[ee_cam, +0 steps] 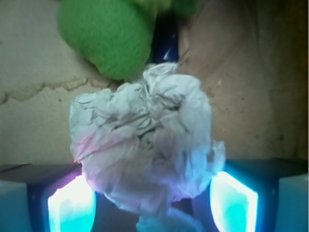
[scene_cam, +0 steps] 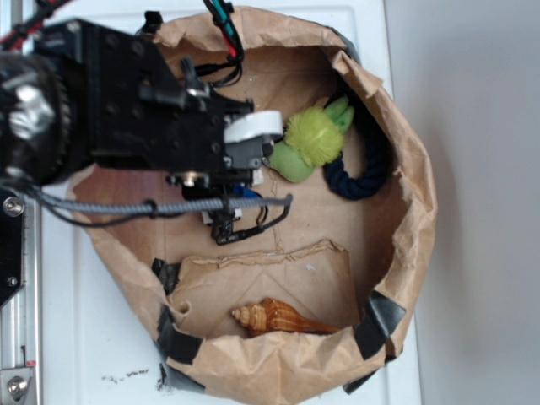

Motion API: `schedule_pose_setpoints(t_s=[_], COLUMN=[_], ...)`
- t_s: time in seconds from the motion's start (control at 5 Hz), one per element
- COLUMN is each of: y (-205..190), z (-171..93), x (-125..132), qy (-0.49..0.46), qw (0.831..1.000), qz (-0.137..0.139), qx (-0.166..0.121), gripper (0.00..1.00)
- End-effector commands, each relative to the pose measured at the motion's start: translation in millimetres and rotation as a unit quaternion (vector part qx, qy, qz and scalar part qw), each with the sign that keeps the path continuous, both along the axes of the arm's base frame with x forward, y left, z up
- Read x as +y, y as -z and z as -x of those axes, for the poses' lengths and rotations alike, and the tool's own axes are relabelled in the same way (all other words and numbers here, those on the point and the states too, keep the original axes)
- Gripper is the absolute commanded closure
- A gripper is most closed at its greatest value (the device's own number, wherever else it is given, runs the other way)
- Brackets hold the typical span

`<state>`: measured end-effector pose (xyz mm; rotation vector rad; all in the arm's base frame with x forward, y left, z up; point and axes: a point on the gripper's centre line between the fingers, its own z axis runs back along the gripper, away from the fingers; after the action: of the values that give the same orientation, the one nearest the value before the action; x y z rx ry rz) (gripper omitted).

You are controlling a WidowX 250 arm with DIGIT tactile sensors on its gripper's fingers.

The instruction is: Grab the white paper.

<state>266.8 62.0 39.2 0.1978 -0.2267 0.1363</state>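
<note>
Wrist view: crumpled off-white paper ball with grey creases (ee_cam: 142, 145) sits dead centre between the two glowing pads (ee_cam: 72, 205) of the claw (ee_cam: 152, 203), jaws spread wide either side without clear contact, green fuzzy toy (ee_cam: 108, 38) just beyond it.

The white paper (ee_cam: 142, 145) lies between the pincer (ee_cam: 152, 200) fingers, inside the bag (scene_cam: 405, 152).

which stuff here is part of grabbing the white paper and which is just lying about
Part of the job:
- white paper, crumpled, between the jaws
- gripper, a pad either side of the paper

Just lying about:
- green fuzzy toy
- dark blue rope ring
- shell
- brown paper bag holding it all
</note>
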Motion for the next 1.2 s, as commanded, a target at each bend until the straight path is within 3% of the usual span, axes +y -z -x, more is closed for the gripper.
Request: schedule_pose_setpoints(t_s=[0.0, 0.4, 0.6, 0.8, 1.0], y=[-4, -10, -36, -80, -129], z=[-20, -21, -18, -13, -3], x=[-7, -6, -7, -3, 9], qy=[-0.005, -0.005, -0.013, -0.047, -0.062], qw=[1.000, 1.000, 1.000, 0.998, 0.997], qz=[-0.020, -0.018, -0.002, 0.006, 0.045], qx=[-0.016, -0.015, -0.016, -0.036, -0.007], gripper=[1.00, 1.00, 1.00, 1.00, 1.00])
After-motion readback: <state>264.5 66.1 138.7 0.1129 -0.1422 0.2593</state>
